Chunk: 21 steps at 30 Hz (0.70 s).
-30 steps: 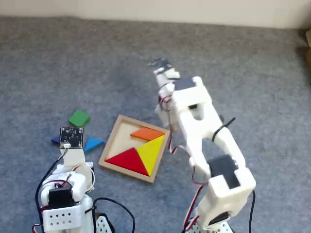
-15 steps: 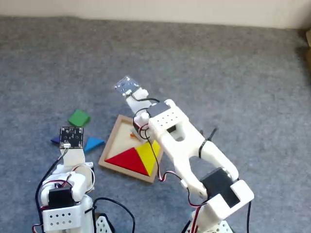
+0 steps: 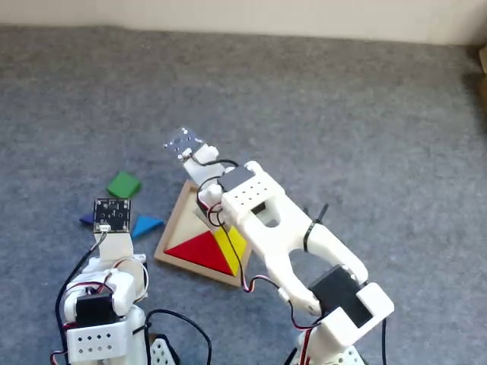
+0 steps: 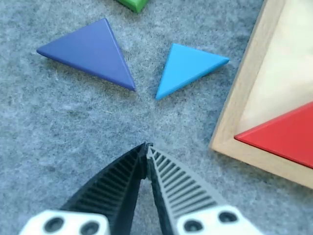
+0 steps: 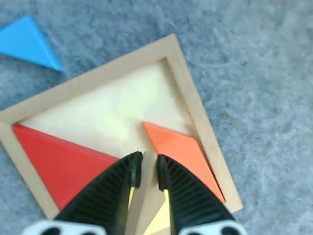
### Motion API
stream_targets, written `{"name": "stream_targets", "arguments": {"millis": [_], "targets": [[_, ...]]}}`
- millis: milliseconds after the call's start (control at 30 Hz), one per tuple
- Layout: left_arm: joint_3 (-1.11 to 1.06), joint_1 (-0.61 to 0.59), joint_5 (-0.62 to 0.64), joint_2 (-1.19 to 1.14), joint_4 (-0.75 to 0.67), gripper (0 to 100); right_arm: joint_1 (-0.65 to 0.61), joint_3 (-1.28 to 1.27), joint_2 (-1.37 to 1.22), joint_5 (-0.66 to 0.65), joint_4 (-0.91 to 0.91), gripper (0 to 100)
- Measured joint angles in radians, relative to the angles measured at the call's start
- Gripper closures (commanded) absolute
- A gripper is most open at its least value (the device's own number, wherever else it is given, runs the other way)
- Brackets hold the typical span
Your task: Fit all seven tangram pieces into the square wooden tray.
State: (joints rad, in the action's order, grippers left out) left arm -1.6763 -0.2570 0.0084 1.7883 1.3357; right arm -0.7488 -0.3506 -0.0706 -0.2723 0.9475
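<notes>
From my end, everything sits on a grey fuzzy carpet (image 3: 365, 114) in soft, even light. A pale cream wall strip (image 3: 266, 14) runs along the carpet's far edge. A brown wooden-looking sliver (image 3: 483, 65) pokes in at its far right corner.

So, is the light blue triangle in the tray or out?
Out. The light blue triangle lies flat on the carpet beside the tray, with a gap between it and the rim.

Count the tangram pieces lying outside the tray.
3: the green piece, the dark blue triangle and the light blue triangle, all on the carpet beside the tray. Another may be hidden.
</notes>
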Motion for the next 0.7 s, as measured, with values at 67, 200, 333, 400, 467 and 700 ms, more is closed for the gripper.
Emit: {"name": "stream_targets", "arguments": {"millis": [67,200,333,400,467,700], "targets": [[0.0,0.0,0.0,0.0,0.0,99,-0.002,0.0,0.0,0.0,0.0,99.4],[0.0,0.0,0.0,0.0,0.0,99,-0.018,-0.006,0.0,0.0,0.0,99.4],[0.0,0.0,0.0,0.0,0.0,99,-0.049,-0.008,0.0,0.0,0.008,99.2],[0.0,0.0,0.0,0.0,0.0,99,-0.054,-0.008,0.0,0.0,0.014,99.1],[0.0,0.0,0.0,0.0,0.0,99,-0.054,-0.008,0.0,0.0,0.015,96.8],[0.0,0.0,0.0,0.0,0.0,99,-0.054,-0.031,0.0,0.0,0.034,88.4]]}}
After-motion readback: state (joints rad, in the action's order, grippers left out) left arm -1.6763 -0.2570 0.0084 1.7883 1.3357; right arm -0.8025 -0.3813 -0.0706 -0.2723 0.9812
